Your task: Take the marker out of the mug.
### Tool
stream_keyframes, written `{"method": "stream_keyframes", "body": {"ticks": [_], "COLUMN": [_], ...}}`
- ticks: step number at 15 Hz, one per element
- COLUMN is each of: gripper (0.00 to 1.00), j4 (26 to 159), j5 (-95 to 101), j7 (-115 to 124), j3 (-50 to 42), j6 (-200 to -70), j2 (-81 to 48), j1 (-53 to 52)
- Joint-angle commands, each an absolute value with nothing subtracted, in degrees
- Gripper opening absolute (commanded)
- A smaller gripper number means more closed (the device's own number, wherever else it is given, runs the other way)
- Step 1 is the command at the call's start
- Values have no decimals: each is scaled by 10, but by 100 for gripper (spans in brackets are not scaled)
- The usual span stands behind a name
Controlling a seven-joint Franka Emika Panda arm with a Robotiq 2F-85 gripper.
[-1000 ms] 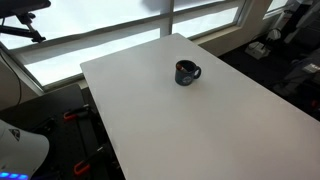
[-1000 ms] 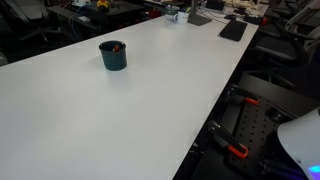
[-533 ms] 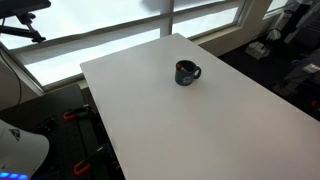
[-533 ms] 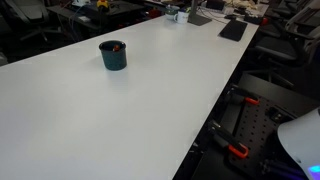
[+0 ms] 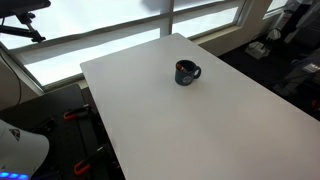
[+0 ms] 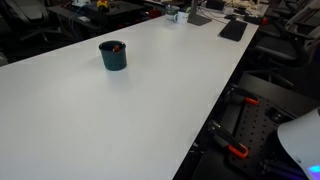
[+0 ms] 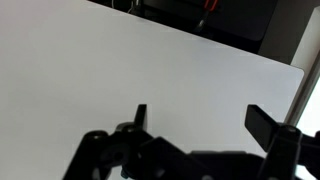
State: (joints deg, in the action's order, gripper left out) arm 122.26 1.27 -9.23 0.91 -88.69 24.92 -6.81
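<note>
The dark glossy mug (image 5: 186,72) stands upright on the white table (image 5: 200,120), with its loop handle to one side; it also shows in an exterior view (image 6: 113,55). A thin reddish-dark marker (image 6: 114,45) shows just inside its rim. The arm is out of both exterior views apart from its white base. In the wrist view my gripper (image 7: 200,118) is open and empty, with bare white table between its fingers. The mug is not in the wrist view.
The table edge (image 7: 270,58) runs across the wrist view with dark equipment beyond. Windows (image 5: 110,35) lie behind the table. A dark flat item (image 6: 232,30) and small objects (image 6: 190,15) sit at the table's far end. Black stands (image 6: 250,120) are beside the table.
</note>
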Motion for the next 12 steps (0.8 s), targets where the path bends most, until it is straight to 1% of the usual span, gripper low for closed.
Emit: {"method": "stream_keyframes", "body": {"ticks": [1,8,12], "gripper": [100,100,100], "j4": [1151,1103,1128], "j5": [2,32,61], "j7": [-122,-121,-103], "j3": [-9,-6,-7], "j6": [-869,-933,-1047], "j2": [140,9,-29], "j1": [-53,-27,-20]}}
